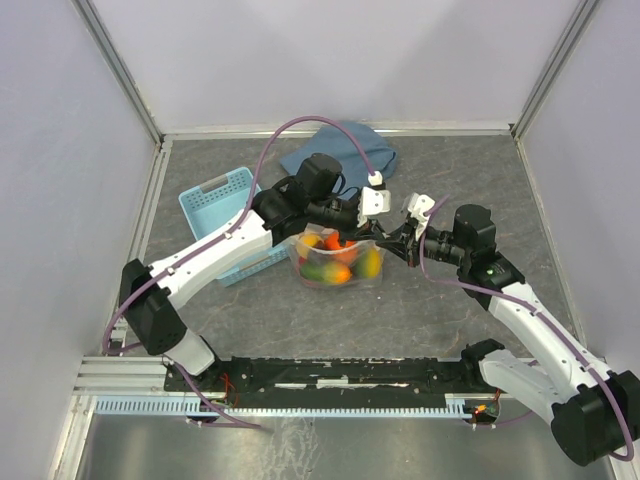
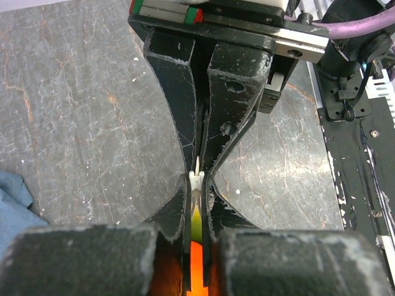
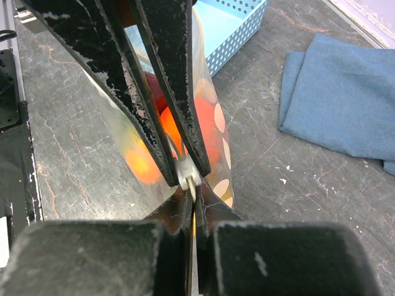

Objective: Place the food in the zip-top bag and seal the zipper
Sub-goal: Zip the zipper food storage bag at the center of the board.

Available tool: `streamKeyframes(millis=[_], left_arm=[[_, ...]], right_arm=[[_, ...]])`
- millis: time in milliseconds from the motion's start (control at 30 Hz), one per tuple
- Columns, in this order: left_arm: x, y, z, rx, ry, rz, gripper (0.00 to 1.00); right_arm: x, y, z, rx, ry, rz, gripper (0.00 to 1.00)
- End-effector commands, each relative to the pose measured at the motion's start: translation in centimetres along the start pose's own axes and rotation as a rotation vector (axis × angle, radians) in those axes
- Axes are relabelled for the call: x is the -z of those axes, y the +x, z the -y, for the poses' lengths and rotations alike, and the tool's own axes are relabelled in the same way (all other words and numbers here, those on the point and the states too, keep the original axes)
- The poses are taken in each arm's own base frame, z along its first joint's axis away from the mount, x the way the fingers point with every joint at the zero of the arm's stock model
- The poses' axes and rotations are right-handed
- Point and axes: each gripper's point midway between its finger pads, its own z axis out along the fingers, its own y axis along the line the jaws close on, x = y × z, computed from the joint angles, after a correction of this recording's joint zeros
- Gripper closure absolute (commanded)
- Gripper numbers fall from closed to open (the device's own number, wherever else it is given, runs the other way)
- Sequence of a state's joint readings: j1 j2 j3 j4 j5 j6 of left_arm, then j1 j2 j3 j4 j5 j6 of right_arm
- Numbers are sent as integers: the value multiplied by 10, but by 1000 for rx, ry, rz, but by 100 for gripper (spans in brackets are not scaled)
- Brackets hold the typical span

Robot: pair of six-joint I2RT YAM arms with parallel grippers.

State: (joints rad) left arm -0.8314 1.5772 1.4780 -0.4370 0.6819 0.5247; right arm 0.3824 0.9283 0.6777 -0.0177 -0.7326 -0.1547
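**Two grippers pinched on one end of the zipper**

Both grippers meet tip to tip. The left gripper [image 2: 197,200] has its jaws pressed together on the zipper [image 2: 196,180], whose pale strip shows edge-on between them. The right gripper [image 3: 194,209] is likewise clamped on the same strip, approaching from the opposite side. Whether the two sets of fingertips actually touch cannot be told.

Outward from this shared pinch hangs the zip-top bag [image 3: 111,123]. It is held up by its top edge, with its bottom on the worktop [image 1: 400,320], just beside the basket [image 1: 212,186]. The pinch sits at the bag's top corner farthest from the basket. The food [image 1: 335,262], in red, orange, yellow and green pieces, lies inside the bag below the strip.

Long axis: the zipper runs from the pinch back toward the basket.

Judgement: loading appears done and sealing is the step in hand, so the coming move turns on travel along that axis, toward the basket. The left arm reaches in from the basket side, so its gripper seems better placed to slide that way while the right gripper anchors the far corner. Whether any stretch of the strip is already pressed shut cannot be told.
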Motion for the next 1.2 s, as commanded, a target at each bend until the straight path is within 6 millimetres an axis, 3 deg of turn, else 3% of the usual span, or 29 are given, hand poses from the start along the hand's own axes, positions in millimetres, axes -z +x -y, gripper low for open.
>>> streamKeyframes(millis=[0,367,700,1167], left_arm=[[25,3,5,2,-45,-39,97],[68,16,-2,44,-178,-82,97],[103,44,2,129,-276,-149,97],[135,78,17,219,-365,-186,97]], right_arm=[[4,-17,10,61,60,48,98],[6,-15,19,62,116,40,98],[10,-12,30,54,184,25,98],[26,-8,65,-27,386,6,98]])
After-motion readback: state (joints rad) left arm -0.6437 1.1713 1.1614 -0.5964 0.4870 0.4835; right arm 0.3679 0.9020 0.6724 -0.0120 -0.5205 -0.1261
